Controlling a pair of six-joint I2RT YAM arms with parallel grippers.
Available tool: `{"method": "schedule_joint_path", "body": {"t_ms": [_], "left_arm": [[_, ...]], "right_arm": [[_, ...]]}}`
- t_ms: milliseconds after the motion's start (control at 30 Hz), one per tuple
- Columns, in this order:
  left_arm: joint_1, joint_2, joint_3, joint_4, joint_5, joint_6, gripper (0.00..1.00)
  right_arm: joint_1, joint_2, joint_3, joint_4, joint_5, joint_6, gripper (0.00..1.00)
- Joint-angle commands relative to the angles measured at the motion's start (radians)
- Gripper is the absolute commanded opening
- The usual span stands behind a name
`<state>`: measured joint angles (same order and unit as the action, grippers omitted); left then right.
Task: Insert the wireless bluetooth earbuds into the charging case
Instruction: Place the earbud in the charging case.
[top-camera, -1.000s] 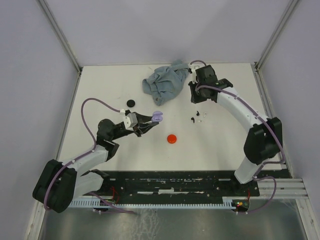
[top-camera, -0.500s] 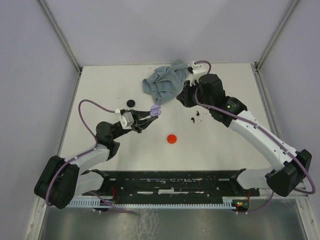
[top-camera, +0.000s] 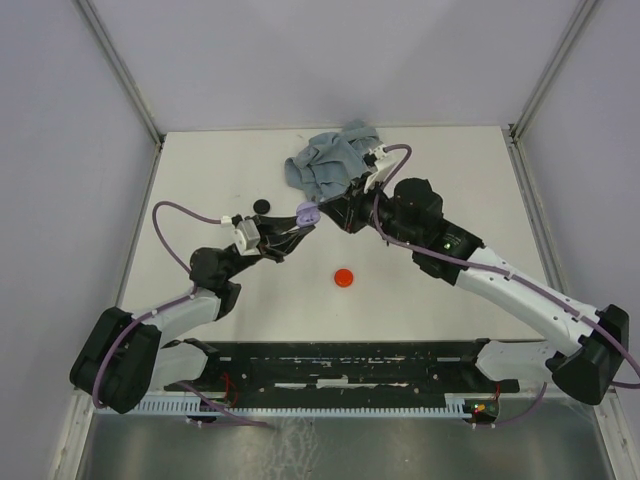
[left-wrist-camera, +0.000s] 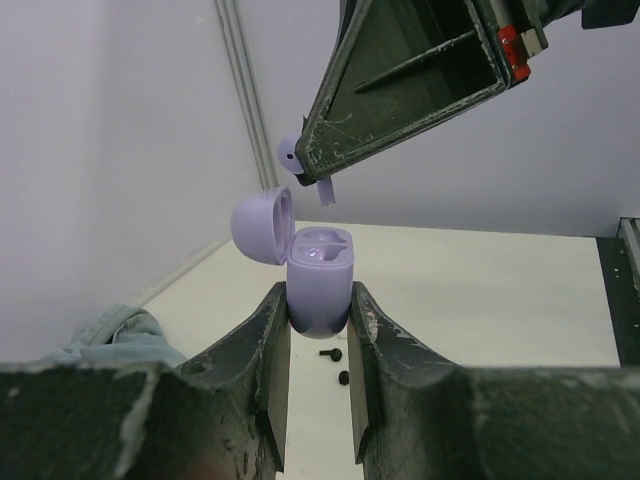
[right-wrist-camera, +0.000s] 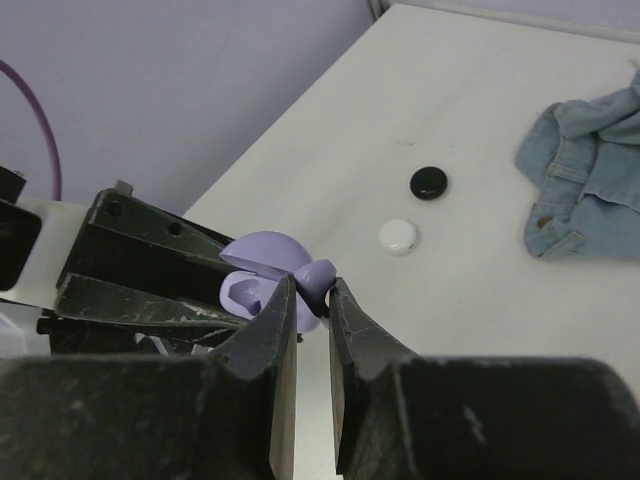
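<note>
My left gripper is shut on the base of a lilac charging case, which stands upright with its lid open to the left. My right gripper is shut on a lilac earbud and holds it just above the open case, apart from it. In the left wrist view the earbud hangs at the tip of the right fingers, above the case's left side. Two small black pieces lie on the table to the right of the case.
A crumpled blue cloth lies at the back of the table. A black disc lies left of the case, a red disc lies nearer the front, and a white disc lies near the black disc.
My right arm has swung left from beside the cloth to just above the case, carrying the earbud. My left gripper has lifted the case slightly toward the back.
</note>
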<state>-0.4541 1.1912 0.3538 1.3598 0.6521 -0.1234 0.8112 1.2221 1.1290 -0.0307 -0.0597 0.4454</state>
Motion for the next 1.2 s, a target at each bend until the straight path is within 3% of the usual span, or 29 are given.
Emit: {"method": "schedule_joint_path", "body": {"t_ms": [0,867,1167], "left_arm": [[-0.009,-0.006,0.022,0.084,-0.037,-0.052,0.03],[-0.031,-0.016,0.015,0.146,-0.122,-0.113,0.03],[-0.034,-0.013,-0.006,0.134,-0.147,-0.092,0.03]], "right_arm": [[0.039,-0.014,-0.009,0.183,-0.014,0.015,0.13],[0.108,0.046,0.000,0.171,0.028,0.007,0.14],[0.120,0.033,0.017,0.135,0.093,0.001,0.36]]}}
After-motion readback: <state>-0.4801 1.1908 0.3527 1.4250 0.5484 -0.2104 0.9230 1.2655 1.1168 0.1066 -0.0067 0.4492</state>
